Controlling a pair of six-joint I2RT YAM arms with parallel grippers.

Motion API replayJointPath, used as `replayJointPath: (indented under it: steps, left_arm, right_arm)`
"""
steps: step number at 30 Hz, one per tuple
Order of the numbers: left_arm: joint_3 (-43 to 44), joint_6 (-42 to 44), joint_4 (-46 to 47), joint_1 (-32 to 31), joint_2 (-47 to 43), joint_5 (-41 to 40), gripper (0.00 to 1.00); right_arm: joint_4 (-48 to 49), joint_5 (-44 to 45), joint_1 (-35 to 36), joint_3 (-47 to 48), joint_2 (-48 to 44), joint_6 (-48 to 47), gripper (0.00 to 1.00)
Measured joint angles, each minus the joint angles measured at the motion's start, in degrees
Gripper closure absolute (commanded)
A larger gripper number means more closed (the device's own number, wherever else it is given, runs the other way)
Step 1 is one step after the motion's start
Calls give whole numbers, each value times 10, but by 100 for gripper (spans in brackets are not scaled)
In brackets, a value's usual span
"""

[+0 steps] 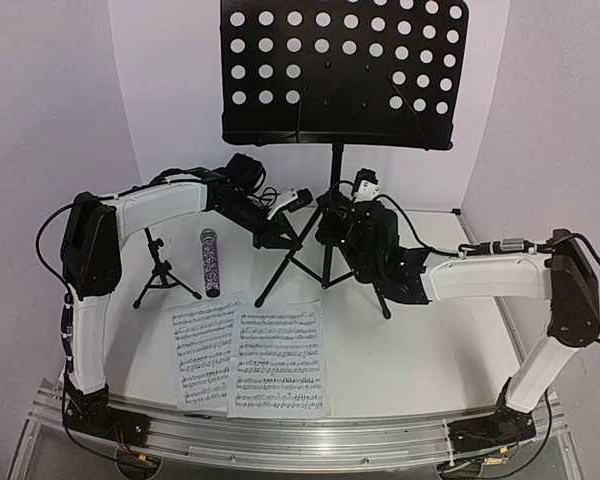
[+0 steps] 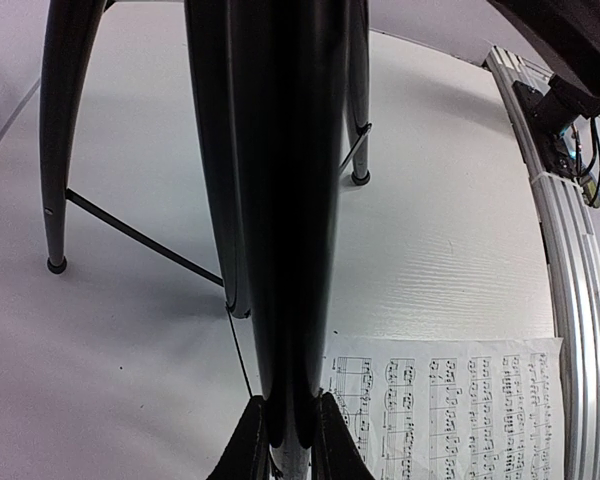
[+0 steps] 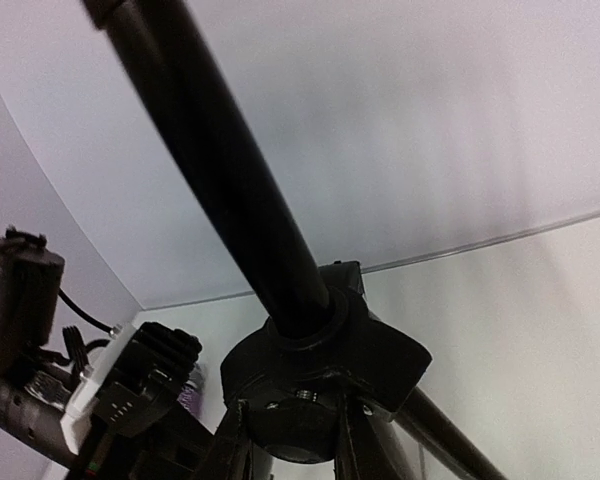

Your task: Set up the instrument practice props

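While the music stand stands upright at the back of the bench, the left jaws pinch narrow on one of its tripod legs and the right jaws clamp its leg hub. The microphone lies flat left of the stand, with the mic stand upright just beside it. Two music sheets lie side by side, touching, near the front edge.
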Motion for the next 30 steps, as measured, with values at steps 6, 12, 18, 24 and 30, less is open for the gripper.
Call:
replayJointPath:
  steps: [6,12,18,24,30]
  left_arm:
    - [0,0,1,-1,0,0,100]
    - [0,0,4,-2,0,-1,100]
    - [0,0,5,-3,0,-2,100]
    - [0,-1,8,-4,1,-1,100]
    - [-3,-3,15,-4,1,-1,100]
  right_arm:
    - [14,-29,-9,-15,-9,180,100]
    - [28,-35,-11,-26,-13,327,100]
    - [54,-42,-13,-40,-13,475,100]
    - [87,-49,-16,-55,-13,595,100]
    - [112,-45,-18,-62,-9,708,100]
